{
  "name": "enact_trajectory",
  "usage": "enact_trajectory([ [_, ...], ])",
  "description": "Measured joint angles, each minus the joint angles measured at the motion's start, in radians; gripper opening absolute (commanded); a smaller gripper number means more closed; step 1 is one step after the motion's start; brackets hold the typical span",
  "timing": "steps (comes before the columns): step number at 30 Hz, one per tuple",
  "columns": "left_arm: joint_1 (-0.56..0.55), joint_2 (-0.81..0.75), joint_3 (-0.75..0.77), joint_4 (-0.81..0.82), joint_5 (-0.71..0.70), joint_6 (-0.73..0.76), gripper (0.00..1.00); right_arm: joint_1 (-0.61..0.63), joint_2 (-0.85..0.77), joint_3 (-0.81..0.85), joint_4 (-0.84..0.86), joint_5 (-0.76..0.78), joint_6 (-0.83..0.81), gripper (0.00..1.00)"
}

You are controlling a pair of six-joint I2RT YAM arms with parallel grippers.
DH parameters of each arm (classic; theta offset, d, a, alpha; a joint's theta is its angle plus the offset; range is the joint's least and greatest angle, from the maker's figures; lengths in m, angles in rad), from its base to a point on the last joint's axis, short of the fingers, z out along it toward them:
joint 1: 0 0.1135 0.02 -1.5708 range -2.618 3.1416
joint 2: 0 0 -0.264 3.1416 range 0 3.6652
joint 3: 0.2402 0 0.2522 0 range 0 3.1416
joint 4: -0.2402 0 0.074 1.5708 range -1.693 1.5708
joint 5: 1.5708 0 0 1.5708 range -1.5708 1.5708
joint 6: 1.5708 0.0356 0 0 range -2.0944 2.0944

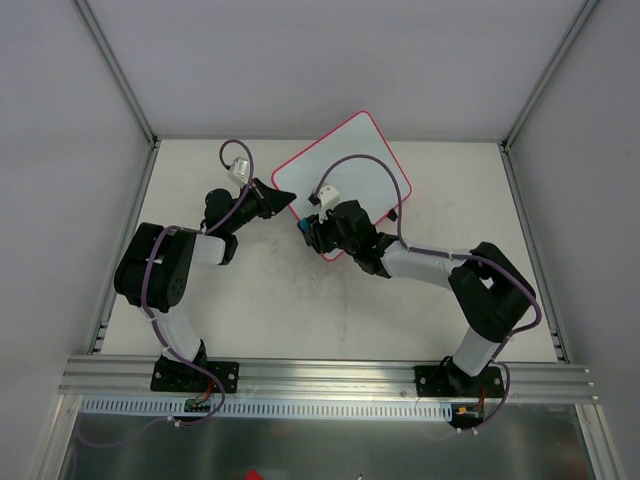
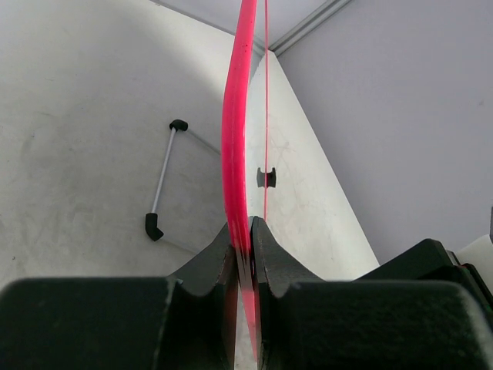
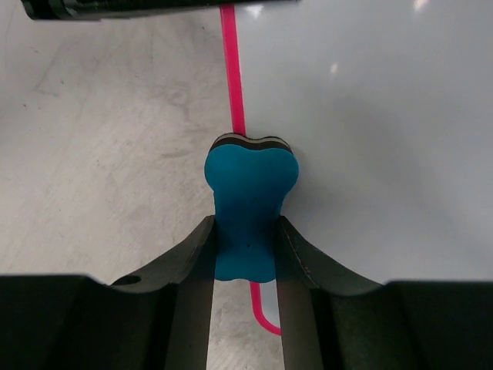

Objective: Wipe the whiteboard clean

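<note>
The whiteboard (image 1: pixel 350 165), white with a pink-red rim, lies tilted near the table's back centre. My left gripper (image 1: pixel 283 200) is shut on its left rim; the left wrist view shows the pink rim (image 2: pixel 235 131) edge-on, pinched between the jaws. My right gripper (image 1: pixel 312 232) is shut on the blue eraser (image 3: pixel 248 208) and holds it at the board's near-left rim (image 3: pixel 233 85), close to the corner. The eraser (image 1: pixel 303 230) shows as a small blue spot in the top view. The board surface (image 3: pixel 370 131) looks clean where it shows.
A black clip (image 1: pixel 393 214) sits on the board's right edge. A thin grey rod with black ends (image 2: pixel 166 179) and a small black clip (image 2: pixel 266 178) show in the left wrist view. Metal frame posts (image 1: pixel 115 70) stand at the back corners.
</note>
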Motion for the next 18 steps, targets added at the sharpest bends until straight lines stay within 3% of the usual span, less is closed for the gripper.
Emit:
enact_trajectory([
  [4, -0.002, -0.002, 0.0, 0.003, 0.002, 0.0, 0.0, 0.001, -0.069, -0.056, -0.064, 0.078, 0.029, 0.0],
  [11, -0.002, -0.002, 0.0, 0.003, 0.002, 0.0, 0.0, 0.028, -0.38, -0.139, -0.332, 0.239, 0.136, 0.02],
  [18, -0.002, -0.002, 0.0, 0.004, 0.002, 0.0, 0.0, 0.069, -0.396, -0.158, -0.537, 0.285, 0.218, 0.09],
])
